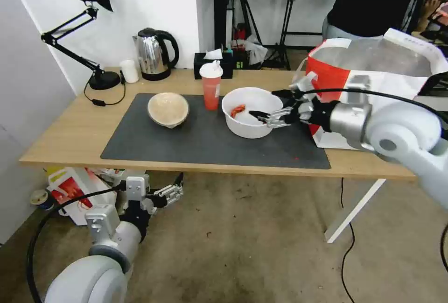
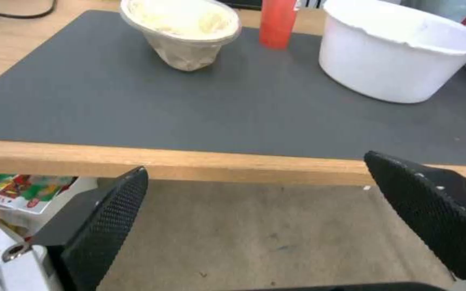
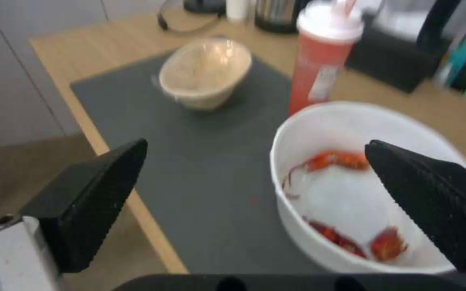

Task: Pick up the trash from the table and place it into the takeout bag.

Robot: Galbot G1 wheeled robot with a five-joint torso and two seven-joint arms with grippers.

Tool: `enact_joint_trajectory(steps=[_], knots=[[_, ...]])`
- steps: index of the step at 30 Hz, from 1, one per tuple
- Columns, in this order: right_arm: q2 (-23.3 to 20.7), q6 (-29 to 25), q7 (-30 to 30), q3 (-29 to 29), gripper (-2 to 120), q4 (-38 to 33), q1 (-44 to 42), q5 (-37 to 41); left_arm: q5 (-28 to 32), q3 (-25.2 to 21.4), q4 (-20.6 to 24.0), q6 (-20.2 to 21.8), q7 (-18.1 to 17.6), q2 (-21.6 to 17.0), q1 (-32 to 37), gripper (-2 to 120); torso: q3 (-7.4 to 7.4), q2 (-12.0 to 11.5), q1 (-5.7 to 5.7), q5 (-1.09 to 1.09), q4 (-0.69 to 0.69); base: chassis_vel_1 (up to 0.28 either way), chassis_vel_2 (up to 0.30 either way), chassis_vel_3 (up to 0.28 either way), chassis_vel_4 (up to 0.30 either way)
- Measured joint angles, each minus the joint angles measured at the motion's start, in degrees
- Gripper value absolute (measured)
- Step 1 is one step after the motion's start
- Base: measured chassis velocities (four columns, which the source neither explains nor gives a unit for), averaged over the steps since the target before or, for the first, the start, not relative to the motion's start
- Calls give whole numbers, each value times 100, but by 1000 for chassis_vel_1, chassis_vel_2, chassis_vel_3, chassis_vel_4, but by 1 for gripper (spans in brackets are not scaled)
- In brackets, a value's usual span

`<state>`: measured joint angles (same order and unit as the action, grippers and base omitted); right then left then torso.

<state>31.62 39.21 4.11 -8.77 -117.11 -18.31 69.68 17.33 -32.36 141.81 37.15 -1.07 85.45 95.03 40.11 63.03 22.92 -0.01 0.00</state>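
Observation:
The trash stands on the dark grey mat [image 1: 205,139] of the table [image 1: 70,130]: a tan bowl [image 1: 168,108] at left, a red cup [image 1: 211,86] with a white lid, and a large white bowl [image 1: 247,100] holding red scraps. My right gripper [image 1: 265,103] hovers open over that bowl's right rim, one finger above the inside and one outside; the right wrist view shows the white bowl [image 3: 362,194] under the gripper [image 3: 255,144]. The takeout bag [image 1: 333,72] stands open at the table's right end. My left gripper [image 1: 170,194] hangs open below the front edge.
A black desk lamp [image 1: 93,32], a kettle [image 1: 151,53], a small white cup [image 1: 129,70] and a black tissue box [image 1: 213,62] line the table's back. A white-and-red carton [image 1: 70,191] lies on the floor under the table. A person stands behind the bag.

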Motion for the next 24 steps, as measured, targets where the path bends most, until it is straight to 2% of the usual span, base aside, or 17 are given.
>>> enact_joint_trajectory(steps=[2, 9, 11, 19, 24], knots=[[247, 232, -408, -315, 100, 114, 388, 340, -1, -26, 1, 0, -1, 9, 0, 100, 0, 0, 0, 0, 1, 0, 0, 0, 0], [743, 279, -597, -742, 100, 493, 844, 457, -1, -37, -2, 0, -2, 41, -3, 100, 0, 0, 0, 0, 1, 0, 0, 0, 0], [914, 271, -811, -914, 100, 577, 910, 498, -2, -26, -21, 0, -4, 56, -3, 100, 0, 0, 0, 0, 0, 0, 0, 0, 0], [1211, 251, -1335, -1364, 100, 719, 1033, 588, -8, -23, -61, 0, -4, 73, -25, 100, 0, 0, -1, 0, 0, 0, 0, 0, 0], [1257, 243, -1440, -1585, 100, 793, 1257, 591, -9, -19, -77, 0, -5, 75, -36, 100, 0, 0, -1, 0, 0, 0, 0, 0, 0]])
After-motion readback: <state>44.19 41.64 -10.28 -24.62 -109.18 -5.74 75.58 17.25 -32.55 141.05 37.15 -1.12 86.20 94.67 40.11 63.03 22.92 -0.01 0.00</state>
